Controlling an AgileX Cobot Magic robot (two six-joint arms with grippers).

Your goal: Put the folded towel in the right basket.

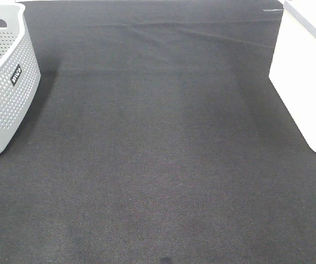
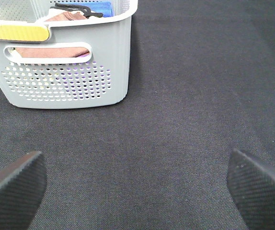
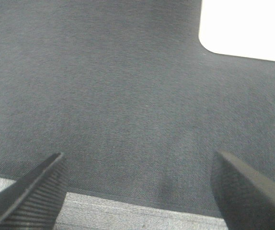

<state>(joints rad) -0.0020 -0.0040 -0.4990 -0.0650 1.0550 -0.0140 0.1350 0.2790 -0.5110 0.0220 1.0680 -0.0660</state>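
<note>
A grey perforated basket [image 1: 6, 93] stands at the left of the dark mat; it also shows in the left wrist view [image 2: 65, 72]. A folded reddish-brown towel [image 2: 51, 51] lies inside it, seen through the handle slot, with a blue cloth [image 2: 101, 6] behind. A plain white basket [image 1: 306, 82] stands at the right; its corner shows in the right wrist view [image 3: 247, 28]. My left gripper [image 2: 135, 187] is open and empty over the mat, short of the grey basket. My right gripper [image 3: 137, 191] is open and empty, short of the white basket. Neither gripper shows in the exterior view.
The dark mat [image 1: 158, 154] covers the table between the baskets. A black hanger-like object [image 2: 75, 8] lies on the cloths in the grey basket, whose rim carries a yellow strip [image 2: 15, 32]. The mat's edge and a lighter surface [image 3: 128, 215] lie under my right gripper.
</note>
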